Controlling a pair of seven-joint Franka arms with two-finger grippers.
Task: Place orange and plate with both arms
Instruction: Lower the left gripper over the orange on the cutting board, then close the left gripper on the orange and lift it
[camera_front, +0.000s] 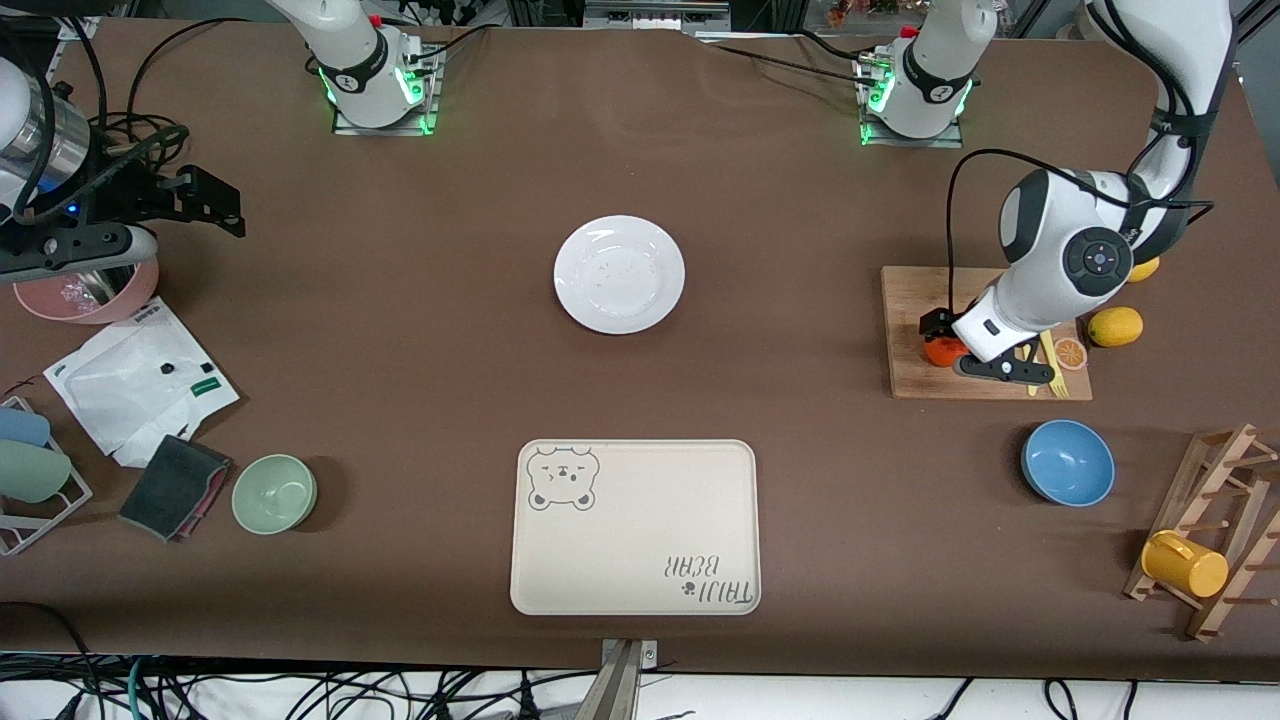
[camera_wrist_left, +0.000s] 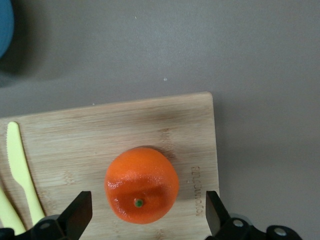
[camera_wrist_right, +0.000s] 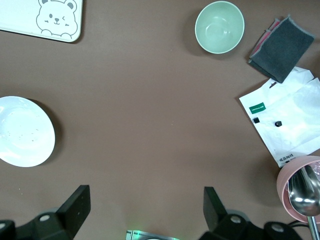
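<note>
Clearly the left gripper (camera_wrist_left: 145, 212), jaws wide above the small round reddish-orange fruit (camera_wrist_left: 142, 185), could nudge it rolling off the wooden board (camera_wrist_left: 150, 125) while the open right gripper (camera_wrist_right: 145, 212) waits.

- A brown cloth-covered table (camera_front: 420, 330) filled nearly the whole front view
- Tangled black cables (camera_front: 300, 690) lay on a pale floor below its near edge

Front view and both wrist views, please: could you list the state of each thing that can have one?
Orange: whole, resting on the cutting board, not gripped.
Left tool: open, above the orange.
Right tool: open, waiting over the table's right-arm end.
Plate: empty, upright on the table.
Bear-print tray: empty.
Blue bowl: upright, empty.
Green bowl: upright, empty.
</note>
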